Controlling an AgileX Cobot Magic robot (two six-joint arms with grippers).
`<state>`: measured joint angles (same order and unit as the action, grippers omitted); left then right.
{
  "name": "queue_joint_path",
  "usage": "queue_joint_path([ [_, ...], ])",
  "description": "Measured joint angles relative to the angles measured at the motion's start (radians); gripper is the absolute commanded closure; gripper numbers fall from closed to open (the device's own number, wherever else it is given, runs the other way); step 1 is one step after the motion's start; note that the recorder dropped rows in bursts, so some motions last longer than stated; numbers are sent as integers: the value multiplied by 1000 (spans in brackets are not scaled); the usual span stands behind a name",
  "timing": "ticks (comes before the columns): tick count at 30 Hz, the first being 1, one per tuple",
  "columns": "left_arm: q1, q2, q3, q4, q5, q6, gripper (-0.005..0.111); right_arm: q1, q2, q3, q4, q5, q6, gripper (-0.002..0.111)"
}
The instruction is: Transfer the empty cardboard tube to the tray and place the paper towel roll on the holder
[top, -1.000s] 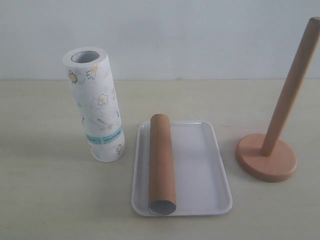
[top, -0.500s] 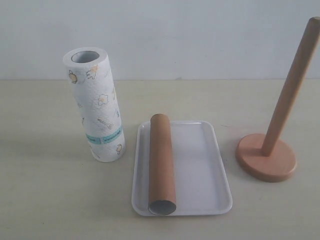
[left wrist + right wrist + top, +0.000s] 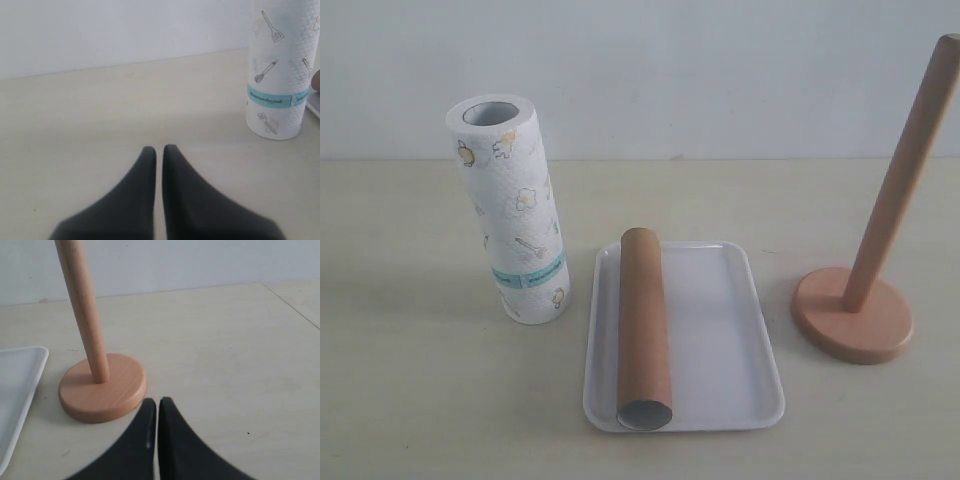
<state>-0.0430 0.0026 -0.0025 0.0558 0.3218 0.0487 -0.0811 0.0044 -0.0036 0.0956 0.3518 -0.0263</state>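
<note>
Table [image 3: 420,400]: pale, flat surface carrying all four items. Neither arm shows in the exterior view.
Tray [image 3: 730,330]: white, lying flat mid-table between the roll and the holder, apart from both.
Holder [image 3: 852,330]: wooden, standing on its disc base to the right of the tray. The rod is bare, with nothing threaded on it.
Paper towel roll [image 3: 515,215]: stands on end on the table left of the tray, near its far corner, hollow core facing up. It is not on the holder.
Cardboard tube [image 3: 645,325]: lies lengthwise inside the tray along its left side, with the open end toward the camera.
Left gripper [image 3: 159,152]: well above bare table, fingers drawn almost together with only a slit between them, holding nothing. The roll is off to one side, well apart.
Right gripper [image 3: 154,402]: fingers likewise nearly closed and empty, tips well above the table and short of the holder's base.
Change: none seen. Over the last second the roll, tube, tray and holder sit exactly where they were.
Meaning: a pause, by the look of it. The tube half of the job reads as done and the roll half as not begun. The left gripper would need to spread its fingers before it could take the roll.
</note>
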Motion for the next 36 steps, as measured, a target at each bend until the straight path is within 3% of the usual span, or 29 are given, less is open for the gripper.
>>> queue_joint_path([
  [23, 0, 0, 0, 0, -27, 0, 103, 30, 0, 0, 4, 0, 0, 107],
  [27, 0, 0, 3, -10, -469, -34, 103, 30, 0, 0, 4, 0, 0, 107],
  [29, 0, 0, -66, -11, -540, -49, 103, 30, 0, 0, 4, 0, 0, 107],
  [33, 0, 165, -295, -11, -283, -49, 103, 30, 0, 0, 4, 0, 0, 107],
  [36, 0, 294, -345, -15, -195, -49, 103, 30, 0, 0, 4, 0, 0, 107],
])
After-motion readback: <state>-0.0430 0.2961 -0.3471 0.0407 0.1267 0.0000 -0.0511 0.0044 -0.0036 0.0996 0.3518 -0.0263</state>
